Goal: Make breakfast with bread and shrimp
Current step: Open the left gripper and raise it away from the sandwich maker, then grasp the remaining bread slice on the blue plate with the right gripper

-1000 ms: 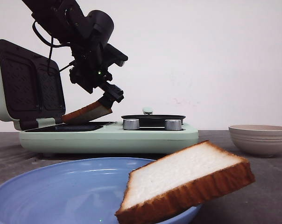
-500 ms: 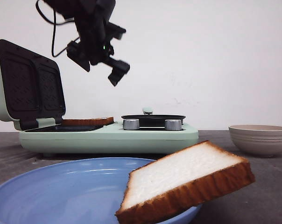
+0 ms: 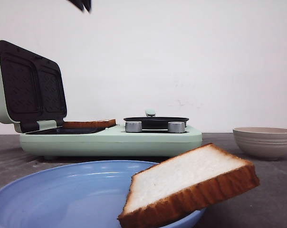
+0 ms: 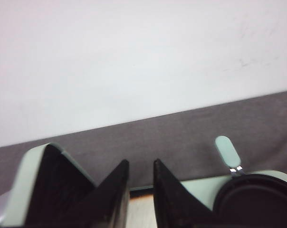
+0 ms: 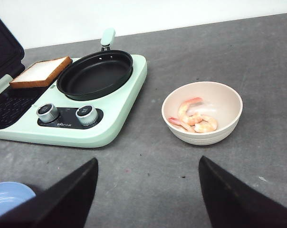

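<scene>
One bread slice lies flat on the grill plate of the mint-green breakfast maker; it also shows in the right wrist view and under the fingers in the left wrist view. The second bread slice rests tilted on the rim of the blue plate. Pink shrimp lie in a beige bowl. My left gripper is high above the grill, slightly open and empty; only its tips show in the front view. My right gripper is wide open and empty above the table.
The maker's lid stands open at the left. A black round pan with a mint handle sits on the maker's right half, behind two knobs. The bowl stands at the right.
My left gripper let go of the bread slice, which now lies flat on the grill plate. The gripper has risen almost out of the top of the front view.
</scene>
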Motion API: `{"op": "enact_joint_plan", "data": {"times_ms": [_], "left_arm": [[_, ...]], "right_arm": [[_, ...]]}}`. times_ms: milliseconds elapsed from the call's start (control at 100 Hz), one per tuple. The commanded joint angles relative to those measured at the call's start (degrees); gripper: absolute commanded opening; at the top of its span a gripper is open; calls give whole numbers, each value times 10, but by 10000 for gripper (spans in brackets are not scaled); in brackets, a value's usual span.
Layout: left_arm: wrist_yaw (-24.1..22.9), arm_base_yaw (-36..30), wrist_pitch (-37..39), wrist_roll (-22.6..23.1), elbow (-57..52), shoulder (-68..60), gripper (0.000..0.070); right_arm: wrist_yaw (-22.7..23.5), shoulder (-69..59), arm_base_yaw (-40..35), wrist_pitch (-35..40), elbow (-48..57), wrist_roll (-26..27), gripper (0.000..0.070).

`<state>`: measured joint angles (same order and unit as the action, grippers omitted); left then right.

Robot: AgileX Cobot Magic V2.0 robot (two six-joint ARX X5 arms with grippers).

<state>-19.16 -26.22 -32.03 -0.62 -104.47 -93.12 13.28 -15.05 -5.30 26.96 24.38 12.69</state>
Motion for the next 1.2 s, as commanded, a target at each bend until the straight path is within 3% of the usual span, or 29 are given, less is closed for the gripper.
{"op": "enact_joint_plan", "data": {"times_ms": [0,230,420,560,690,810,1030,1190], "left_arm": [[2,-6,-31,-11,-17,25,11],[5,-15,-165,-1,-17,153,11],[36,-27,-233,-5,-16,267,11],[79,-32,-285,-10,-16,338,11],[105,-32,-340,-16,-16,386,11],[107,-32,-380,-13,-16,421,11],[107,-33,-395,-13,-16,459,11],[119,-40,-398,-14,-16,471,11]], "right_arm": [[-2,-2,-2,-2,8,-7,409],[-2,-2,-2,-1,8,-7,409],[8,-2,-7,-4,8,-2,409],[79,-8,-14,-48,9,40,407],[139,-65,-21,-64,47,99,344],[168,-176,-36,20,132,87,347],[210,-416,-79,244,279,2,425],[212,-539,-118,288,284,-29,427]]}}
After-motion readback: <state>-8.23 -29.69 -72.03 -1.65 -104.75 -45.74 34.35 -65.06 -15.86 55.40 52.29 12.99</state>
